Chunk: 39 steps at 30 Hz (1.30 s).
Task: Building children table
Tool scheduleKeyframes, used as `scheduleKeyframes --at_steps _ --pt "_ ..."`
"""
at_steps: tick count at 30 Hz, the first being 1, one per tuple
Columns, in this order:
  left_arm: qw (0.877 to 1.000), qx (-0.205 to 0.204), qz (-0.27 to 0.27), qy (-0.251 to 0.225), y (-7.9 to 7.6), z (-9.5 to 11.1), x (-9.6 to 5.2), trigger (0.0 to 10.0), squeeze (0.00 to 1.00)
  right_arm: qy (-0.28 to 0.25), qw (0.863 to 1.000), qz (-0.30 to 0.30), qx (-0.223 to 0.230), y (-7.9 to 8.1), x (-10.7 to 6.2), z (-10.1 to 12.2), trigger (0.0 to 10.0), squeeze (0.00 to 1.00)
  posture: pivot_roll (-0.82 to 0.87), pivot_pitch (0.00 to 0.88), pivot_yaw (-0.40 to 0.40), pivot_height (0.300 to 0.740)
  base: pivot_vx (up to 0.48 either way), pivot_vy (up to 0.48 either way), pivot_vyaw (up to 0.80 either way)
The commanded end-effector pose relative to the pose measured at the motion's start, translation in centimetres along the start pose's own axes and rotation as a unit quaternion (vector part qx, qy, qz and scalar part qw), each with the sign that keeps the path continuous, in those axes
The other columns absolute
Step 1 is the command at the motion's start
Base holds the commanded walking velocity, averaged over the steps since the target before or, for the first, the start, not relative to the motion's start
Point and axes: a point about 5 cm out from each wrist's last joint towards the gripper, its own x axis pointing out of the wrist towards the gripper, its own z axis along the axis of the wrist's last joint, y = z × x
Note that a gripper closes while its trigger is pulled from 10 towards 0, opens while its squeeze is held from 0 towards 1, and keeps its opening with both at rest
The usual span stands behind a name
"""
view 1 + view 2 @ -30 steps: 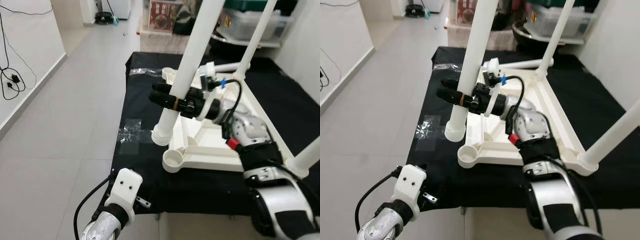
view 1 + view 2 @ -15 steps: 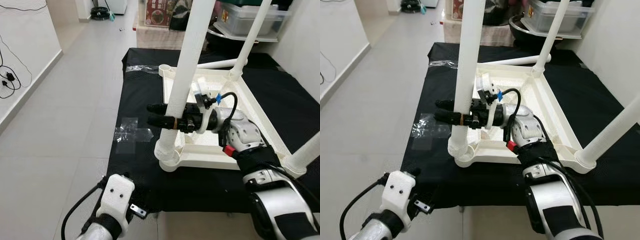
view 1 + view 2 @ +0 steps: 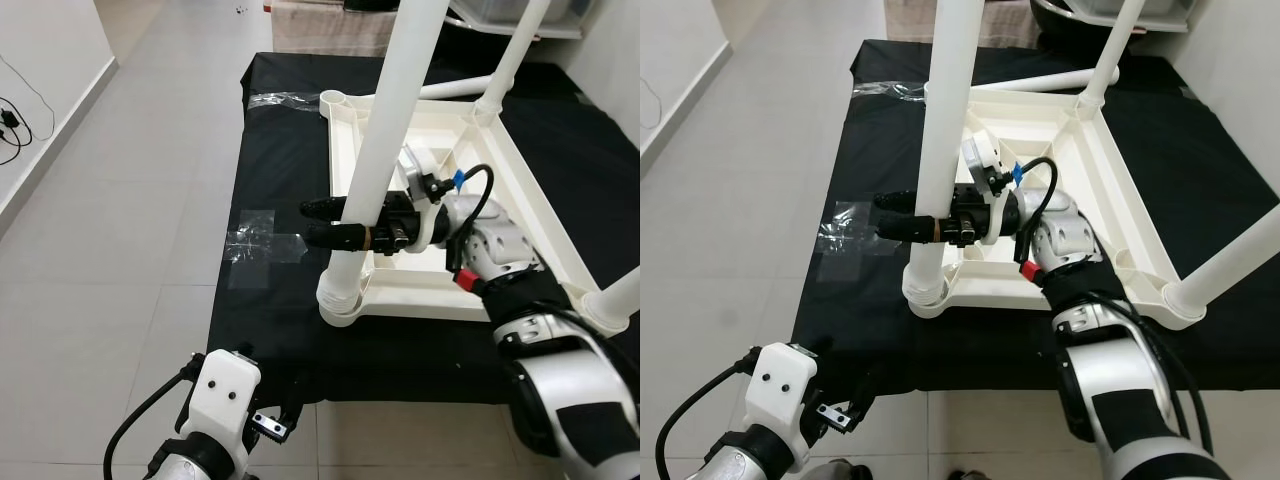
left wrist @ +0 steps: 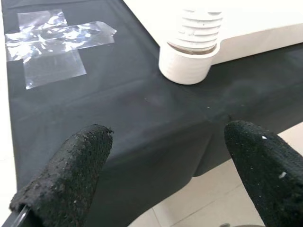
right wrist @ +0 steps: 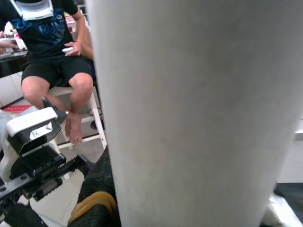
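Note:
The white children's table [image 3: 500, 215] lies upside down on a black cloth [image 3: 275, 175]. A long white leg [image 3: 385, 160] stands nearly upright with its threaded end [image 4: 194, 49] in the near left corner socket [image 3: 340, 300]. My right gripper [image 3: 325, 222] is shut on this leg a little above the socket, its black fingers [image 3: 898, 215] pointing left. Two other legs [image 3: 515, 55] stand in far and right corners, and another lies at the back. My left gripper [image 4: 165, 161] hangs open just above the cloth's near edge, short of the socket.
Clear tape [image 3: 262, 245] is stuck on the cloth left of the table. Grey tiled floor [image 3: 110, 230] spreads to the left, with a white wall and cables [image 3: 15, 120] beyond. A seated person [image 5: 49, 66] shows in the right wrist view.
The leg's threaded end came down from above the corner into the socket, carried by my right gripper. The camera tilted further down.

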Motion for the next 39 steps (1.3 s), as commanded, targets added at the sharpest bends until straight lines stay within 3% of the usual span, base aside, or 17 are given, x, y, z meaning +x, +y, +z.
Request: scheduleKeyframes --at_steps 1,10,16,26,34,39 --pt "1.0 -0.001 -0.006 0.014 -0.2 -0.3 -0.3 10.0 0.0 0.029 0.999 0.018 -0.008 0.1 -0.1 -0.2 10.0 0.0 0.2 0.228 -0.078 0.74 0.0 0.0 0.0" --pt "1.0 -0.002 -0.008 0.02 -0.2 -0.3 -0.5 10.0 0.0 0.04 0.999 0.026 -0.009 0.2 0.0 -0.2 10.0 0.0 0.2 0.229 -0.078 0.74 0.0 0.0 0.0" --pt "1.0 -0.001 -0.007 0.025 0.0 -0.3 -0.6 10.0 0.0 0.063 0.995 0.07 -0.035 1.2 1.6 -0.8 10.0 0.0 0.21 0.234 -0.074 0.74 0.0 0.0 0.0" --pt "1.0 0.001 -0.007 0.027 0.1 -0.2 -0.6 10.0 0.0 0.068 0.993 0.081 -0.057 1.0 2.9 -1.1 10.0 0.0 0.21 0.237 -0.08 0.74 0.0 0.0 0.0" --pt "1.0 -0.001 -0.007 0.028 0.0 -0.1 -0.4 10.0 0.0 0.072 0.997 0.002 -0.034 0.6 2.6 -2.6 10.0 0.0 0.2 0.237 -0.082 0.74 0.0 0.0 0.0" --pt "1.0 -0.002 -0.007 0.025 -0.1 0.0 -0.1 10.0 0.0 0.054 0.993 -0.108 0.017 -0.3 2.5 -3.3 10.0 0.0 0.19 0.234 -0.084 0.74 0.0 0.0 0.0"
